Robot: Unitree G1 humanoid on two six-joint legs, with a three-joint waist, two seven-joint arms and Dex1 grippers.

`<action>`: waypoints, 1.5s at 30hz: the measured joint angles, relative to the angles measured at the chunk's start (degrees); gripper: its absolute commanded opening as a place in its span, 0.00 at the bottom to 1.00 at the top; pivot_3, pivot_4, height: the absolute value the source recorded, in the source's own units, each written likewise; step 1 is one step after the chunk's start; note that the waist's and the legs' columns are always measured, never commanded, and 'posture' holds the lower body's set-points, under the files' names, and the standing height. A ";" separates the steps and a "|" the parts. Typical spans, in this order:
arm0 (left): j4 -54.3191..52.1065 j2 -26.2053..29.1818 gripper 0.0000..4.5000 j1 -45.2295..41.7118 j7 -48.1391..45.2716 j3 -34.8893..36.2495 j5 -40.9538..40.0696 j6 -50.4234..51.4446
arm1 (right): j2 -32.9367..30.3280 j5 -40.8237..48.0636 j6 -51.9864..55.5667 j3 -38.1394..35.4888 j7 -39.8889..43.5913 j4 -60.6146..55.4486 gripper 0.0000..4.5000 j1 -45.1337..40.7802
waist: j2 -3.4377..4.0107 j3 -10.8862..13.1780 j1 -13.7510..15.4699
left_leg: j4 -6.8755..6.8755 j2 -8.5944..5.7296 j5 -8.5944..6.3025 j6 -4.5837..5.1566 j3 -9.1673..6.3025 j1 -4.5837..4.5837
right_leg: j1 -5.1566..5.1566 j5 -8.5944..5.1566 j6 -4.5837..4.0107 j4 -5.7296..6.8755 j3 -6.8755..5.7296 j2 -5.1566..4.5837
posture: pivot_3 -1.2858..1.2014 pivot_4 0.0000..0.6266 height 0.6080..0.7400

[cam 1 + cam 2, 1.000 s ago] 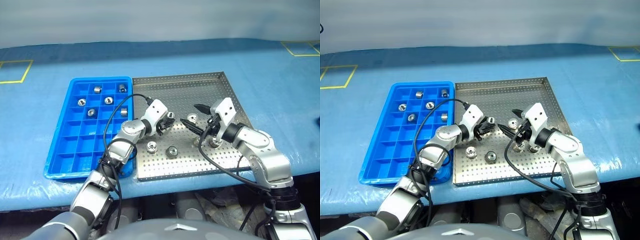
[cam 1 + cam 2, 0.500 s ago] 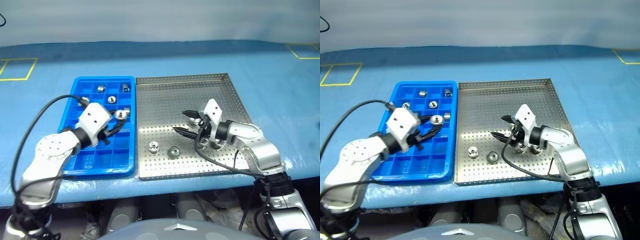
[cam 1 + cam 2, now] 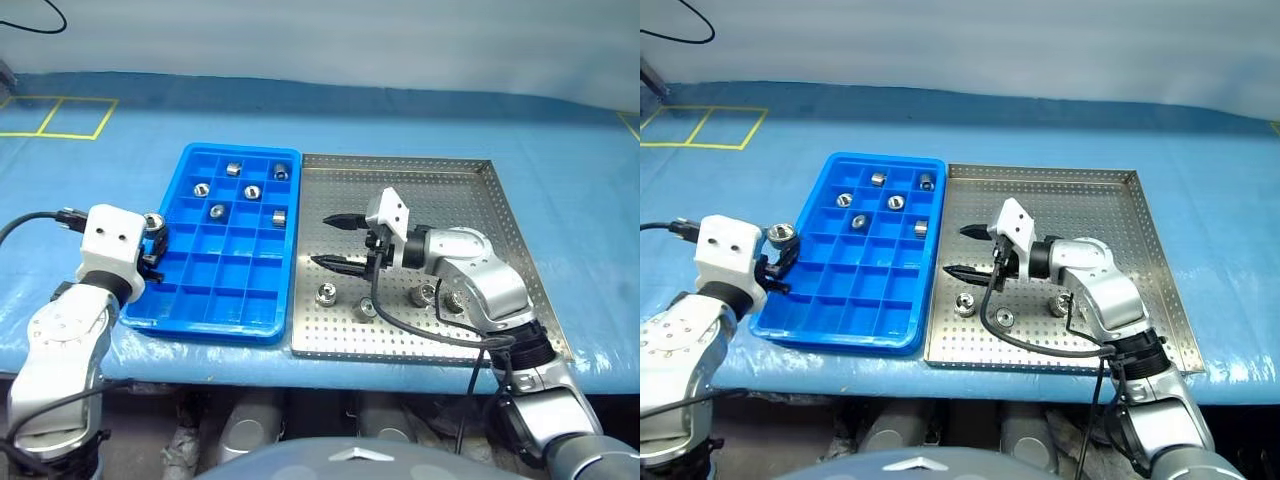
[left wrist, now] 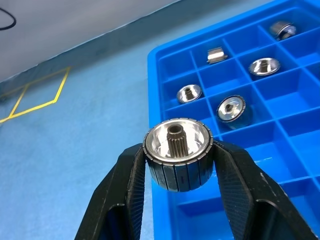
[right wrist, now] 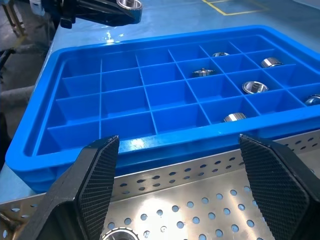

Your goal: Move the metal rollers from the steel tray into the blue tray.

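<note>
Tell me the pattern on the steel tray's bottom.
The steel tray has a silver bottom perforated with regular rows of small round holes, clearest in the right wrist view.

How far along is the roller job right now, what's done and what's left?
Done: six metal rollers sit in the blue tray, each in its own compartment. In hand: the left gripper pinches a seventh roller near the tray's outer edge. Left: five rollers lie on the steel tray, where the right gripper hovers open.
</note>
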 measured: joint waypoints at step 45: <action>11.03 -0.31 1.00 -19.49 -25.14 -30.93 -13.39 -17.50 | -9.78 -1.65 1.91 -10.30 -10.66 -12.05 0.89 10.88 | 0.00 -0.03 -4.01 | -0.08 0.08 0.06 -0.09 -0.04 -0.02 | 0.00 -0.21 -0.34 0.09 -0.11 0.01 | 0.44 0.24 1.00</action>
